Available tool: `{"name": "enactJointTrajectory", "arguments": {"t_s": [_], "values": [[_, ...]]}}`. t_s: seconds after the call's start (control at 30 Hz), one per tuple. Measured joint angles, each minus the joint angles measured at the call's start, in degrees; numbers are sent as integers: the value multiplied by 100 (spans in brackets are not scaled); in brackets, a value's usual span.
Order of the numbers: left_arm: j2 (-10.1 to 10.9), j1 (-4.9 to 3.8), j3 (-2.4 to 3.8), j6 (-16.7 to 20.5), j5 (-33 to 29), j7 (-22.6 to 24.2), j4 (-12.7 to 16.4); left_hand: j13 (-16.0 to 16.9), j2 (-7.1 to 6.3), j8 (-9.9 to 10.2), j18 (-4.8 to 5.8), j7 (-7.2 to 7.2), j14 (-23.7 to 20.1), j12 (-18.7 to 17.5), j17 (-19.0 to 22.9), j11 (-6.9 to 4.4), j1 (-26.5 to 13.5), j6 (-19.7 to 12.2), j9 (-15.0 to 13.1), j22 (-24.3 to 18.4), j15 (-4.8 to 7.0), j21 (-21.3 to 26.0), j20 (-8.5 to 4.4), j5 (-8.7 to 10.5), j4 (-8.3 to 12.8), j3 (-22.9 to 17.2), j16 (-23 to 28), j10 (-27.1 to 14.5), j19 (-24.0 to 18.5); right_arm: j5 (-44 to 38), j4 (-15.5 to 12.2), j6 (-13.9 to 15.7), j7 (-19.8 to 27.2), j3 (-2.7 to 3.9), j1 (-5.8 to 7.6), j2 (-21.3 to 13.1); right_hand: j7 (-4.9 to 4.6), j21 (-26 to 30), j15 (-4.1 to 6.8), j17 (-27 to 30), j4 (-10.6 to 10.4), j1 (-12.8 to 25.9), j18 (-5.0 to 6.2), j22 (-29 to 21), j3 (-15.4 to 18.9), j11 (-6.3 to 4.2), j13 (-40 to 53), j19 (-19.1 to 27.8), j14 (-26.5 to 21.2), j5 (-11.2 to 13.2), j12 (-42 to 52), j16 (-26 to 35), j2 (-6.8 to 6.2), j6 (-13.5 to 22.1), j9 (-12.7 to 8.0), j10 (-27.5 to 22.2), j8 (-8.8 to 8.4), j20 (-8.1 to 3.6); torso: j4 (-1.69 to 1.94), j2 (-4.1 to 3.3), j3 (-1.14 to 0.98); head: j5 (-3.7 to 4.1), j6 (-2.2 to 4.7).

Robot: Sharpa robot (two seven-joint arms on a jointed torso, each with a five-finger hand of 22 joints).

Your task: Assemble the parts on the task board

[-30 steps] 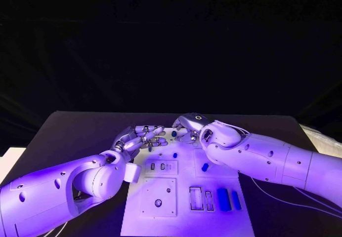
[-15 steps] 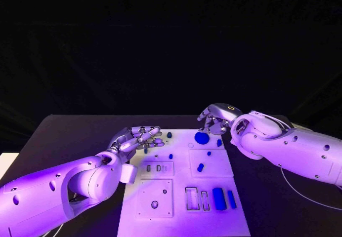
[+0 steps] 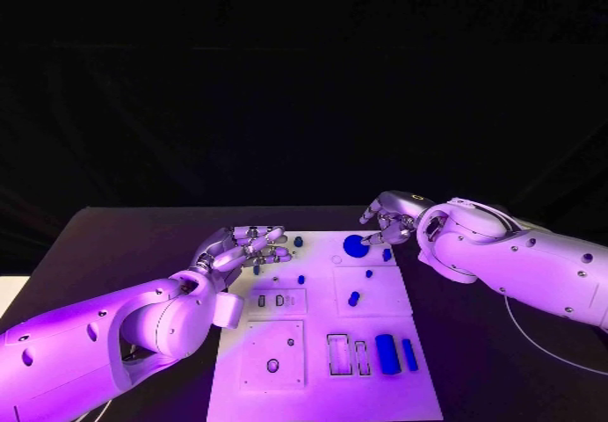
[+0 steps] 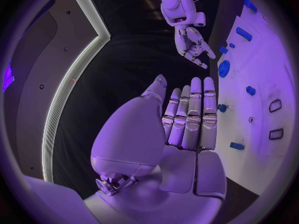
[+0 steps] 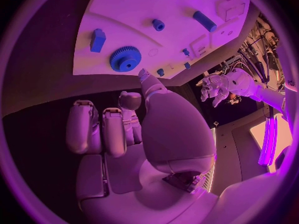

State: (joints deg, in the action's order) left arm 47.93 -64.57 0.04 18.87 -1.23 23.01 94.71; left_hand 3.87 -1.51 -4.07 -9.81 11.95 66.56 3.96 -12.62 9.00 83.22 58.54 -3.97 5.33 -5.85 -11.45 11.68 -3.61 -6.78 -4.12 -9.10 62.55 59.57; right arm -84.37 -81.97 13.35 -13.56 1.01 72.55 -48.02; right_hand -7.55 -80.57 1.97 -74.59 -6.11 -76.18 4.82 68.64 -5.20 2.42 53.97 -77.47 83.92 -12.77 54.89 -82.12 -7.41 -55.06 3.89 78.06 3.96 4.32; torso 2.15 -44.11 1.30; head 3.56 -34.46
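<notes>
While both hands hover empty, the right hand (image 3: 390, 221) half-curled and the left hand (image 3: 247, 247) stretched flat, the blue gear (image 3: 356, 246) lies near the task board's (image 3: 380, 391) far edge. It looks rigid, light plastic; pinching across its toothed rim seems best.

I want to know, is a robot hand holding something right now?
No. The left robot hand and right robot hand both hold nothing; the blue gear lies on the board.
</notes>
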Motion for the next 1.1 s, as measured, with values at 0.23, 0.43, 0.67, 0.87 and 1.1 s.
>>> {"name": "enactJointTrajectory", "arguments": {"t_s": [0.23,0.43,0.67,0.87,1.1], "values": [[-4,1,0,-2,0,-7,-13,0,0,0,1,0,0,0,0,0,0,0,0,-6,0,0,21,0,0,0,0,0,21,2,143,-180,-39,-14,-66,150,-22,-20,0,-36,-61,-53,0,33,61,27,578,-20,0,0,483,-22,53,-22,0,26,0,20,7,-4,3,-5,-31],[-5,1,0,-2,1,-13,-16,0,0,0,0,0,0,0,1,0,0,0,0,-6,0,0,21,0,0,0,0,0,21,2,325,-275,-49,-17,-99,271,-42,-39,0,-36,-77,-103,0,62,77,33,1064,-20,0,-54,923,-100,103,-43,5,132,0,20,5,-5,4,-17,-45],[-6,1,-1,-1,1,-17,-20,0,0,0,0,0,0,0,1,0,0,0,0,-6,0,-1,21,0,0,0,0,0,21,2,456,-372,-54,-21,-137,368,-28,-48,-15,-35,-93,-113,0,94,93,20,1216,-20,15,-67,1031,-122,113,-69,8,145,0,21,4,-5,1,-27,-68],[-5,1,-1,-1,1,-20,-21,0,0,0,0,0,0,0,-3,0,0,0,0,-5,0,-1,21,0,0,0,0,0,21,29,567,-431,-56,-21,-149,421,-42,-48,-15,-34,-93,-143,0,98,93,40,1281,-19,14,-83,1095,-122,144,-84,7,164,0,20,0,-5,-1,-28,-75],[-4,1,-1,-1,1,-24,-22,0,0,0,1,0,0,0,-3,0,0,0,0,-5,0,-1,21,0,0,0,0,0,21,92,636,-475,-56,-16,-150,482,-27,-70,-14,-34,-94,-138,0,137,92,29,1479,-19,13,-99,1257,-164,190,-183,15,216,26,21,3,-5,-2,-18,-93]]}}
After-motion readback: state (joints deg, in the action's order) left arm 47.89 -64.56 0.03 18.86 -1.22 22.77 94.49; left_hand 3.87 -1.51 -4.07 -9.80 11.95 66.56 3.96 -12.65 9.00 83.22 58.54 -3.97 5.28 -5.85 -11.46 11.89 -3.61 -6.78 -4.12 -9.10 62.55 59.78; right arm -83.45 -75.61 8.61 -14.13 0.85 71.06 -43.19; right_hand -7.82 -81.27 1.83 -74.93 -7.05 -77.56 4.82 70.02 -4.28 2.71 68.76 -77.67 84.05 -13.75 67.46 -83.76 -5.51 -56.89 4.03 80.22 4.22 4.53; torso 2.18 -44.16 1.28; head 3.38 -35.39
